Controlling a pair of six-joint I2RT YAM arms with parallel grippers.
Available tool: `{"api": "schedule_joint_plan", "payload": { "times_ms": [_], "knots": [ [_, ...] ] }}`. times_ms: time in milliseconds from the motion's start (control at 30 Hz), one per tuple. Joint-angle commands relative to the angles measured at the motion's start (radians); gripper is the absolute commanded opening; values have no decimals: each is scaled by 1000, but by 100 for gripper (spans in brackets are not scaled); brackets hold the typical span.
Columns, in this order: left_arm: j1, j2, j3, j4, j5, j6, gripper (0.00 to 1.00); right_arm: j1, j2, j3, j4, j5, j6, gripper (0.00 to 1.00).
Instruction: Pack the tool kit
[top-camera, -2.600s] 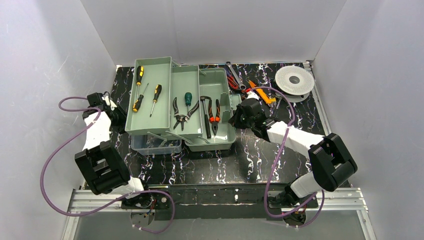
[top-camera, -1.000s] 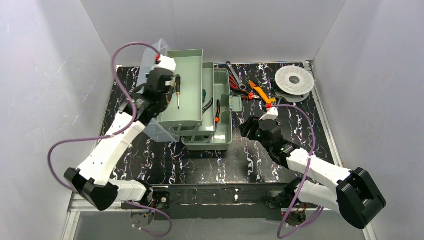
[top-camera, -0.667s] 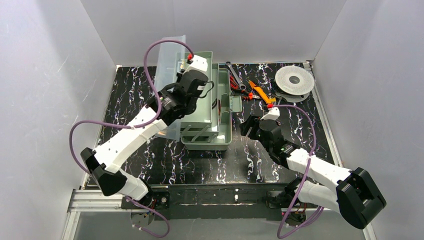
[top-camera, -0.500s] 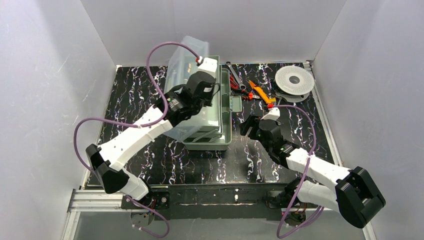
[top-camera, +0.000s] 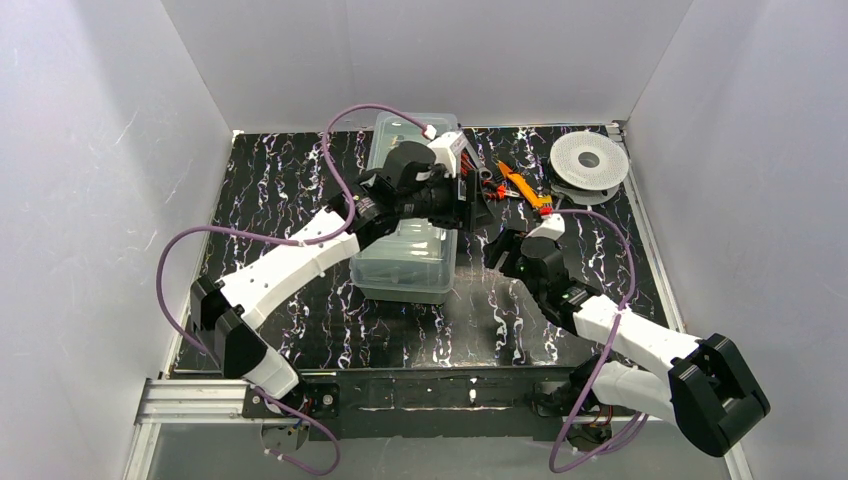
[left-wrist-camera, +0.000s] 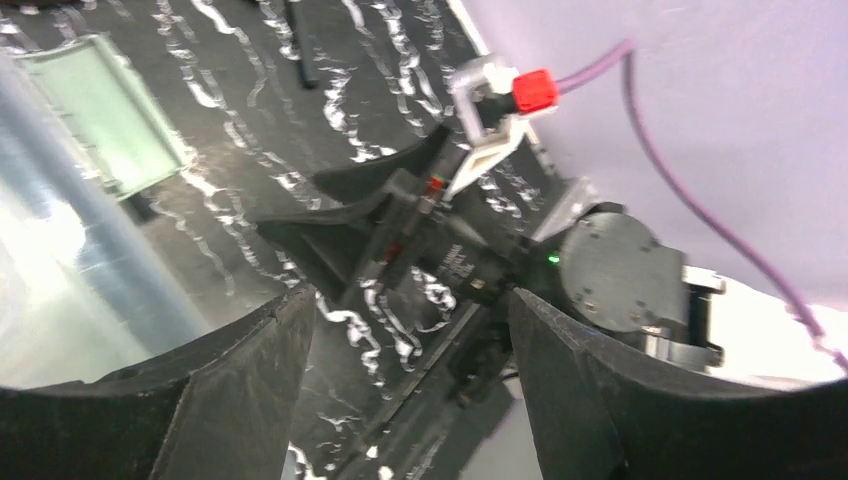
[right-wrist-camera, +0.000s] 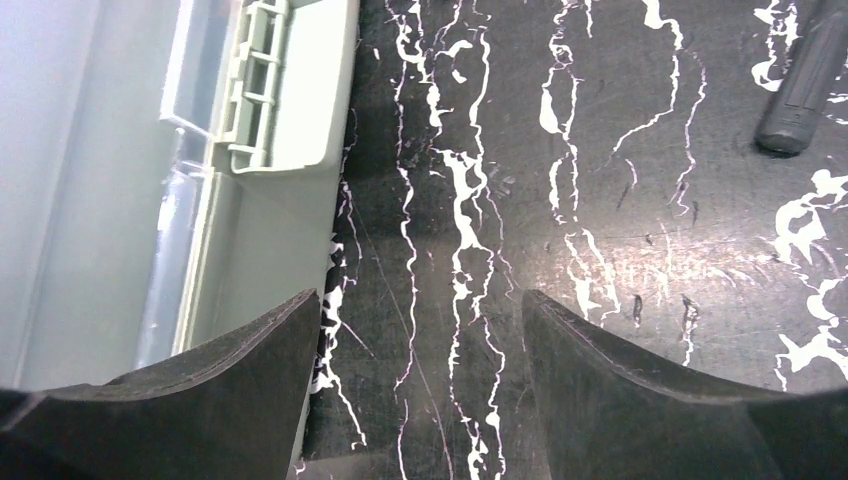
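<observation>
The tool kit stands mid-table, its translucent lid down over the green box. My left arm reaches across the lid, and my left gripper hangs open just past the kit's right edge, holding nothing. In the left wrist view the left gripper frames the right arm's wrist, with the clear lid at the left. My right gripper stands open on the kit's right side, close to it and away from the wall. In the right wrist view the right gripper spans bare marble beside the kit's green latch.
A round white spool lies at the back right. Loose tools, among them a wrench and orange-handled cutters, lie behind the right gripper. A dark tool handle shows at the right wrist view's top right. White walls enclose the table.
My left arm swung the trays and the clear lid over to the right, shutting the kit, then passed the right edge and opened. My right gripper opened wide and barely moved.
</observation>
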Motion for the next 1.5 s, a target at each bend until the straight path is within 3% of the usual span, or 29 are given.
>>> {"api": "schedule_joint_plan", "payload": {
  "times_ms": [0,100,233,367,433,500,567,600,633,800,1067,1233,1467],
  "knots": [
    [37,-68,15,106,292,-109,70,-27,-16,-1,12,7,10,81],
    [70,-111,12,103,322,-118,71,-58,-31,-3,13,-33,4,80],
    [211,-180,-11,-3,308,-105,72,-144,-3,43,-34,-167,23,78],
    [368,-250,-49,-132,194,-31,97,-248,76,115,-93,-325,89,70],
    [400,-284,-50,-218,6,7,98,-280,129,140,-102,-373,124,64],
    [422,-310,-49,-265,-121,57,98,-302,199,183,-119,-437,149,52],
    [453,-321,-48,-290,-168,97,98,-314,285,237,-130,-506,161,26],
    [470,-318,-46,-297,-159,117,98,-317,327,262,-134,-542,167,5],
    [487,-308,-43,-299,-139,131,98,-321,374,286,-120,-586,173,1],
    [527,-225,-57,-254,28,151,98,-348,607,341,90,-859,276,1],
    [567,-46,4,-201,156,186,98,-369,946,411,707,-1131,596,1],
    [574,6,-86,-89,287,170,98,-367,961,440,877,-1203,653,1],
    [576,13,-216,38,353,148,98,-364,929,441,1107,-1260,759,1]
  ]
}}
